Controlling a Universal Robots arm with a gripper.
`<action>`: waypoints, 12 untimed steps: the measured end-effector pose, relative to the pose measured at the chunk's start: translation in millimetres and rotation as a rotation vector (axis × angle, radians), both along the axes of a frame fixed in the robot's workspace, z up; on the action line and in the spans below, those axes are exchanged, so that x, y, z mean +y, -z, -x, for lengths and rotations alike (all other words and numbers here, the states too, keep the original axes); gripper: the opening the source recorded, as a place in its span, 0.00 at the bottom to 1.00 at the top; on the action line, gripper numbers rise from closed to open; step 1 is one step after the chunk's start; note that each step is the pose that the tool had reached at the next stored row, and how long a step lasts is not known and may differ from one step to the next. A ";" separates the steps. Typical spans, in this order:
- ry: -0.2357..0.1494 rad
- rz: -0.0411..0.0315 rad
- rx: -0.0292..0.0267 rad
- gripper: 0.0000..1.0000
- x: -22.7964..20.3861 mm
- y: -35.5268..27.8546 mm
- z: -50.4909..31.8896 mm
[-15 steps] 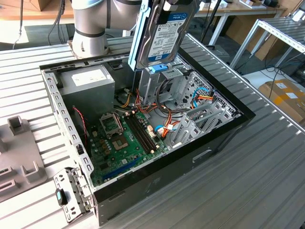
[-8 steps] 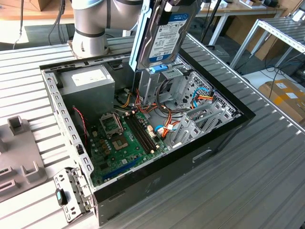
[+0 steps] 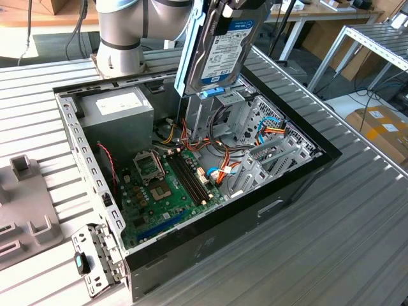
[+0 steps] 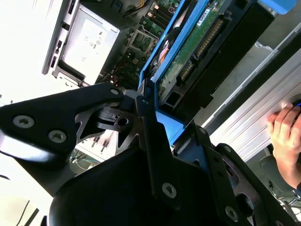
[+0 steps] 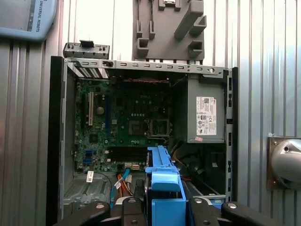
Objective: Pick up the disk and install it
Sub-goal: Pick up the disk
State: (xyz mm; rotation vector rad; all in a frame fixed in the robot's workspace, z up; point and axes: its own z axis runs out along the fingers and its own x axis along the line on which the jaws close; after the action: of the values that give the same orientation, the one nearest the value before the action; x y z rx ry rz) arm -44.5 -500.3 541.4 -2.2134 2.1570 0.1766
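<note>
The disk (image 3: 223, 51), a silver drive with a white and blue label and blue side rails, hangs upright above the back of the open computer case (image 3: 287, 191). My gripper (image 3: 231, 6) is shut on its upper end. The disk's lower edge sits just over the metal drive cage (image 3: 248, 115) and the cables around it. The second wrist view shows the disk's green circuit board (image 4: 197, 42) and blue rail clamped in the gripper (image 4: 171, 125). In the first wrist view the blue rail of the disk (image 5: 162, 174) runs out from the gripper (image 5: 162, 209) over the case.
Inside the case lie the motherboard (image 3: 166, 185), a grey power supply box (image 3: 121, 108) with a white sticker, and loose orange and blue cables (image 3: 223, 172). A grey fixture (image 3: 25, 204) sits at the exterior view's left. A person's hand (image 4: 284, 136) rests on the table.
</note>
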 end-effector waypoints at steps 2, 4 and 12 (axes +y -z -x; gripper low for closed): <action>0.000 -0.0001 0.0000 0.37 -0.8 0.2 -0.3; 0.000 -0.0002 0.0000 0.37 -1.4 0.3 -0.6; 0.000 -0.0001 0.0000 0.37 -4.5 0.7 -2.0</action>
State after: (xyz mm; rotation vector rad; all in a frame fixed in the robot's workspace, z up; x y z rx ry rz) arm -42.5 -504.9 540.7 -2.2135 2.1568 0.1767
